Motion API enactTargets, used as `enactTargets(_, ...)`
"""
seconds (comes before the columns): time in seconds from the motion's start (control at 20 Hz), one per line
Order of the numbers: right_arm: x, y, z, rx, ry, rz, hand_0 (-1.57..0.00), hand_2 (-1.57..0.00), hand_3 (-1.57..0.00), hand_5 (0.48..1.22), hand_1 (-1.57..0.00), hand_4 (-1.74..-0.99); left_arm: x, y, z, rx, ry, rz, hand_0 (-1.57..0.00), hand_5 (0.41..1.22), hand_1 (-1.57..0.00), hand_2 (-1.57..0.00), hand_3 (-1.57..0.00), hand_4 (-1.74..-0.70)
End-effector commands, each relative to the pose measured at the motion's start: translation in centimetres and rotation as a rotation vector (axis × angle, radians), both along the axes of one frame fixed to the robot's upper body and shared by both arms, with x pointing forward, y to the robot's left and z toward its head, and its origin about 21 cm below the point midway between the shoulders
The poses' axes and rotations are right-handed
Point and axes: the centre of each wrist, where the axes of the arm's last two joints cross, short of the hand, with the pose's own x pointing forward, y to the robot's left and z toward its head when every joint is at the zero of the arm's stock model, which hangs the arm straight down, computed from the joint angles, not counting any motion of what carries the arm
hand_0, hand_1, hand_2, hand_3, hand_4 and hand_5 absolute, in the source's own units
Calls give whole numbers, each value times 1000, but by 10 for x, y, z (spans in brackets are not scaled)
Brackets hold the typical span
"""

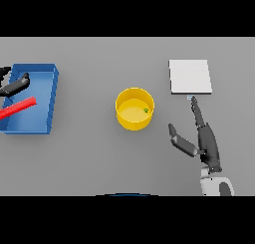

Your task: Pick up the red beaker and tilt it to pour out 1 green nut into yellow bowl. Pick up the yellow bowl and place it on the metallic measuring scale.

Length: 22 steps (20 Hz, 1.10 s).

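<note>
Nearest the lower edge, the right hand [206, 141] is seen on the grey table [89, 153], its white forearm entering from below. Its fingers are stretched straight, pointing up toward the metallic measuring scale [190, 76], and its thumb is spread out to the left; nothing is gripped. The tip of the longest finger is found just beside the near edge of the scale, by a small tab there; contact cannot be judged.

One yellow bowl [135, 109] is seen, standing upright to the left of the scale and somewhat nearer than it, well apart from it. It lies up and to the left of the right hand, clear of the thumb. One green nut [146, 110] is counted inside the bowl, against its right inner wall. Between bowl and scale only bare table is shown.

Far to the left of the bowl, one blue bin [50, 96] is placed at the table's left side. One red beaker [17, 108] is laid across it, tilted, its far end cut off by the picture's left edge. The left hand [15, 84] is seen over the bin just above the beaker, partly out of view; whether anything is held by it cannot be told.
</note>
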Motion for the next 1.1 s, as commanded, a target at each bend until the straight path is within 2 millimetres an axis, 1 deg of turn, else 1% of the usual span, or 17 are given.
enactTargets(0.0, -2, 0, -2, 2, 17, 5, 1, 1, 1, 668, 1, -1188, 0, -4, -2, -8, -3, -10, -195, 679, -158, -160, -151, -802)
enactTargets(0.1, -1, 0, -3, -11, 28, -2, 1, 1, 1, 660, 1, -1193, 0, -4, -4, -25, -35, -15, -124, 674, -100, -102, -96, -791)
enactTargets(0.2, 0, 2, -2, -48, 21, -5, 1, 1, 1, 660, 1, -1195, 3, -1, 5, -31, -75, -5, -79, 674, -64, -65, -61, -783)
enactTargets(0.25, -1, 3, -2, -77, 21, 1, 1, 1, 1, 660, 1, -1203, 2, -3, 4, -45, -94, -16, -63, 674, -51, -52, -49, -785)
enactTargets(0.3, -3, 4, -1, -88, 25, 11, 1, 1, 1, 662, 1, -1198, 3, -3, 3, -46, -98, -16, -50, 671, -41, -41, -39, -786)
enactTargets(0.35, 2, 5, -1, -89, 21, 43, 1, 1, 1, 677, 1, -1175, 5, -3, 6, -44, -112, -22, -40, 674, -32, -33, -31, -781)
enactTargets(0.4, 8, 9, 6, -102, 1, 88, 1, 1, 1, 694, 1, -1162, 4, -4, 2, -55, -111, -18, -32, 679, -26, -26, -24, -780)
enactTargets(0.5, 17, 6, 12, -186, -24, 158, 1, 1, 1, 709, 1, -1202, 6, -5, 1, -59, -103, -19, -20, 693, -16, -16, -15, -779)
enactTargets(0.55, 26, 5, 19, -231, -28, 192, 1, 1, 1, 709, 1, -1221, 7, -7, -1, -60, -94, -15, -16, 700, -13, -13, -12, -781)
enactTargets(0.6, 32, 6, 27, -269, -27, 231, 1, 1, 1, 707, 1, -1234, 7, -8, -1, -62, -97, -15, -12, 704, -10, -10, -9, -786)
enactTargets(0.65, 38, 7, 29, -325, -14, 254, 1, 1, 1, 700, 1, -1255, 5, -8, -2, -63, -98, -20, -10, 707, -8, -8, -7, -790)
enactTargets(0.75, 46, 12, 41, -472, -35, 316, 1, 1, 1, 683, 1, -1278, 4, -9, -3, -65, -102, -26, -6, 710, -5, -5, -4, -794)
enactTargets(0.9, 64, 18, 55, -692, -69, 411, 1, 1, 1, 669, 1, -1278, 5, -9, -6, -59, -90, -21, -3, 708, -2, -2, -2, -795)
enactTargets(0.95, 69, 20, 56, -758, -77, 451, 1, 1, 1, 668, 1, -1276, 6, -8, -5, -54, -92, -23, -2, 712, -1, -1, -1, -793)
enactTargets(1.05, 77, 30, 59, -841, -95, 522, 1, 1, 1, 664, 1, -1270, 6, -8, -1, -53, -98, -37, -1, 719, 0, 0, 0, -794)
